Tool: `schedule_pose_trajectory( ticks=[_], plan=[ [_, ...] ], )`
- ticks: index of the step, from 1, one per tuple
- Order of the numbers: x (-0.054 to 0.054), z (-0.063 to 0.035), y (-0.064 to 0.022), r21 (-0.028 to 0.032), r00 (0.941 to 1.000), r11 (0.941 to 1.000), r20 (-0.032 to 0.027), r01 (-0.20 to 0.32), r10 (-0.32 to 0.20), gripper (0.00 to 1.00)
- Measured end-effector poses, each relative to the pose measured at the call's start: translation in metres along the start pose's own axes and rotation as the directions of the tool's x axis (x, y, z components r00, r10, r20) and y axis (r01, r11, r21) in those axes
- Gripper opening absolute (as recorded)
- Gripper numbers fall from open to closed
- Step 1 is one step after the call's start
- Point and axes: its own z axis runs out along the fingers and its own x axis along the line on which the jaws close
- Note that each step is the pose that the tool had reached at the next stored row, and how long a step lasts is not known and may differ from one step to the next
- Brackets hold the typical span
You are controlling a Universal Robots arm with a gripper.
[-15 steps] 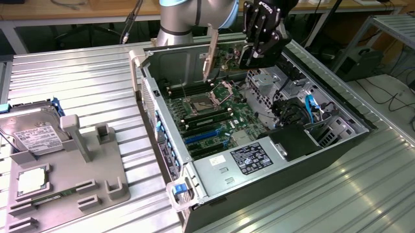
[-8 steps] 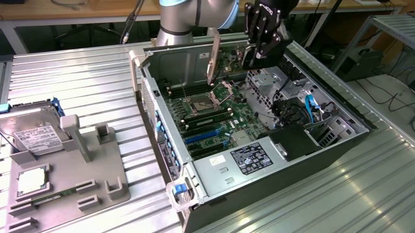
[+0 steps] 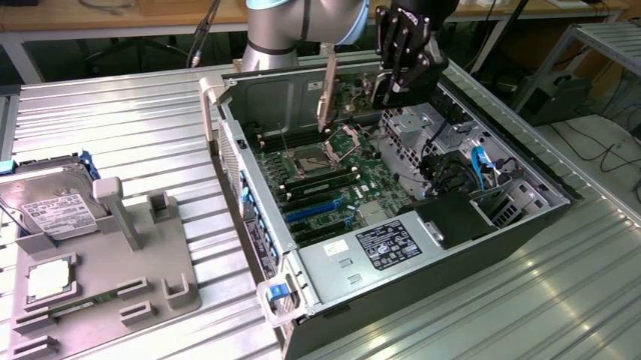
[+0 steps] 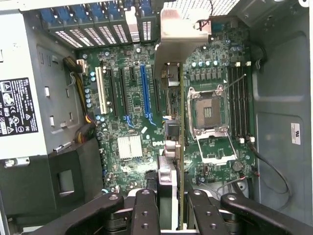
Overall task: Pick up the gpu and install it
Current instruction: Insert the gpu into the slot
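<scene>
Above open case point(image 4: 279, 98): gripper point(image 4: 173, 210) pinching gpu point(image 4: 180, 117), thin green card edge-on, silver bracket point(image 4: 178, 36).

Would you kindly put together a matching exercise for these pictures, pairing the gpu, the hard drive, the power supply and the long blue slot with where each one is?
Things:
A. gpu
B. hard drive
C. power supply
D. long blue slot

Places:
1. on the motherboard, empty
2. on the grey holder, outside the case
3. clamped in the gripper, above the open case
4. in a corner of the case, bearing a black label

Pairs: A-3, B-2, C-4, D-1
</scene>
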Motion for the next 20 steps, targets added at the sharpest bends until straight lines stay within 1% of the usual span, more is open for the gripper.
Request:
schedule_pose_trajectory(
  ticks=[1, 2, 3, 4, 5, 7, 8, 11, 15, 20],
  plan=[
    [0.000, 0.0001, 0.0006, 0.0001, 1.0000, 1.0000, 0.0001, -0.002, 0.002, 0.28],
    [0.000, 0.0004, 0.0015, -0.0002, 1.0000, 1.0000, 0.0029, -0.002, 0.002, 0.28],
    [0.000, 0.0005, 0.0020, -0.0012, 0.9999, 1.0000, 0.0117, -0.003, 0.003, 0.28],
    [0.000, 0.0007, 0.0022, -0.0020, 0.9998, 1.0000, 0.0192, -0.003, 0.003, 0.28],
    [0.000, 0.0010, 0.0024, -0.0035, 0.9995, 1.0000, 0.0326, -0.003, 0.004, 0.28],
    [0.000, 0.0013, 0.0025, -0.0058, 0.9986, 1.0000, 0.0523, -0.004, 0.004, 0.28],
    [0.000, 0.0017, 0.0026, -0.0061, 0.9984, 1.0000, 0.0556, -0.004, 0.004, 0.28],
    [0.000, 0.0022, 0.0031, -0.0059, 0.9984, 1.0000, 0.0556, -0.004, 0.004, 0.28],
    [0.001, 0.0023, 0.0079, -0.0058, 0.9984, 1.0000, 0.0556, -0.004, 0.004, 0.28],
    [0.002, 0.0026, 0.0110, -0.0057, 0.9984, 1.0000, 0.0559, -0.004, 0.004, 0.28]
  ],
)
